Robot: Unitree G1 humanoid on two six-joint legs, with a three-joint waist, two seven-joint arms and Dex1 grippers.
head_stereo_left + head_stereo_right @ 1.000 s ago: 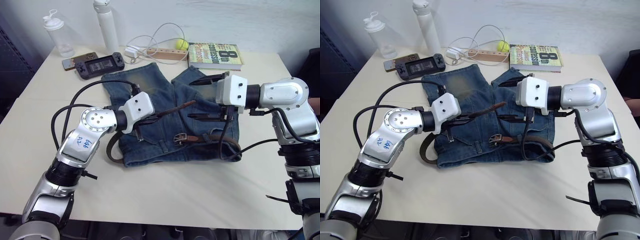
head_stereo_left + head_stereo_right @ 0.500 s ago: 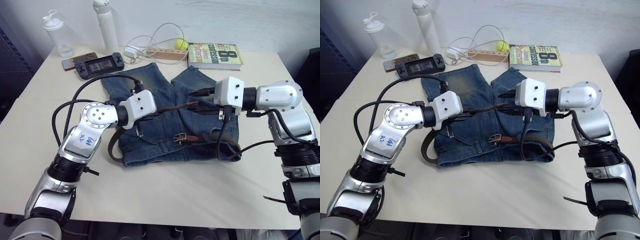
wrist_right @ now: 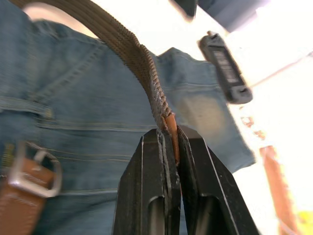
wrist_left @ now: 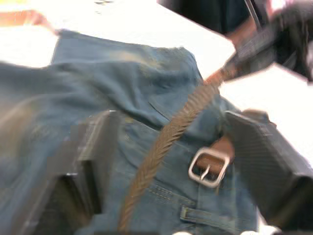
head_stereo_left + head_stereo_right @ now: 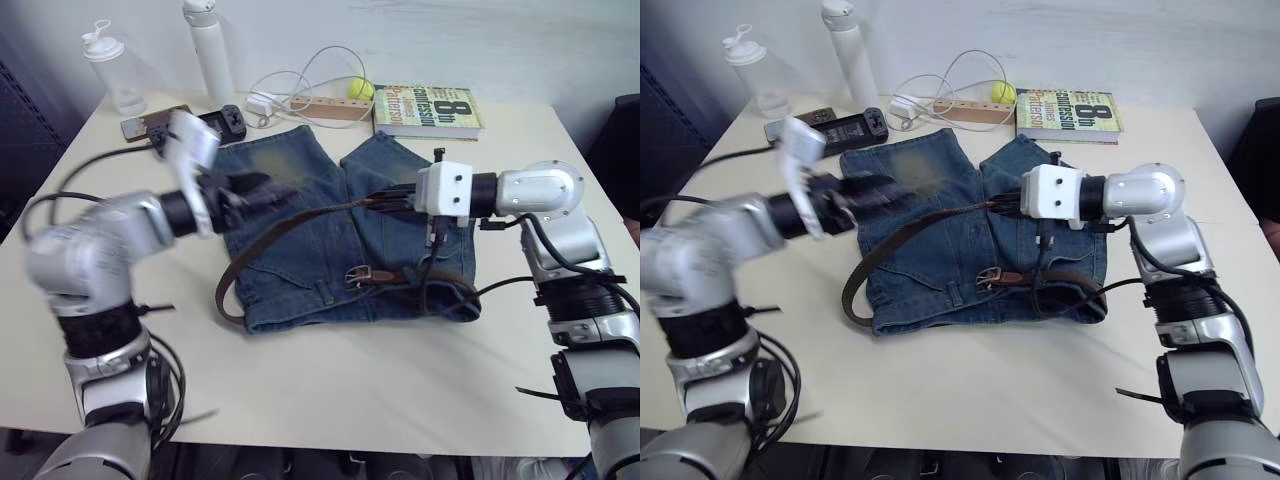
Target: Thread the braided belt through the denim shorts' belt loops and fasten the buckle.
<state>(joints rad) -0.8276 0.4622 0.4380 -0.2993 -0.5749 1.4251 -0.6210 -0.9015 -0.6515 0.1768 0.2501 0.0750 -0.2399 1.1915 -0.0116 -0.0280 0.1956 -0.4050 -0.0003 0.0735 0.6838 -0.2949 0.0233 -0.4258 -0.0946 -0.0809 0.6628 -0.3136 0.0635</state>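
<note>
Right gripper (image 3: 170,142) reaches toward nine o'clock, jaws clamped on the braided belt (image 5: 290,222); left gripper (image 5: 250,187) raised, jaws apart.

You are looking at faded blue denim shorts (image 5: 330,240), a coarse matt cloth with stitched seams and yellowish worn patches. The braided belt (image 3: 128,48) is showing a rough, dark-brown woven texture, ending in a smooth tan leather tip. Its buckle (image 4: 209,168) is gleaming as silver-grey metal. The right gripper (image 3: 169,142) fingers (image 3: 152,196) are looking like matt black plastic with a fine ribbed grain. The table (image 5: 330,390) is showing a smooth, pale, matt top.
</note>
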